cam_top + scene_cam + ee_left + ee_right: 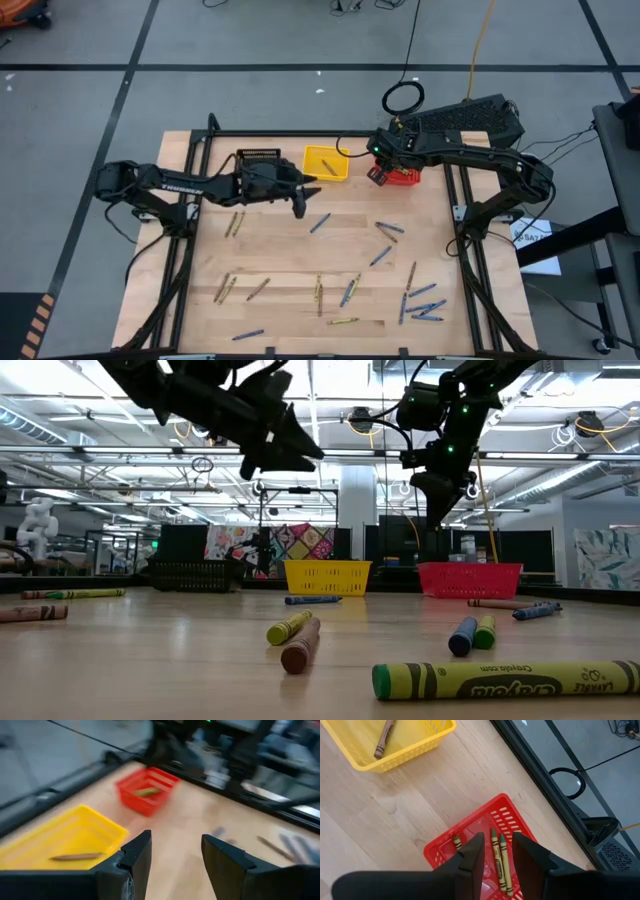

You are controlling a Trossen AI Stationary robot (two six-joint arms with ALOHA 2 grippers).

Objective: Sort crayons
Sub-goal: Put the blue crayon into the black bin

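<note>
While reading "Crayola", nearest crayon (510, 680) | left pincer (175, 860) released | right pincer (495, 852) empty, parted

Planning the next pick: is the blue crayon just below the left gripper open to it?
Probably yes. The left gripper hangs open, empty, above the table beside the blue crayon, which lies alone.

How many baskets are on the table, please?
3, all along the table's far edge: a black basket on the left, a yellow basket in the middle, and a red basket on the right, under the right gripper.
</note>
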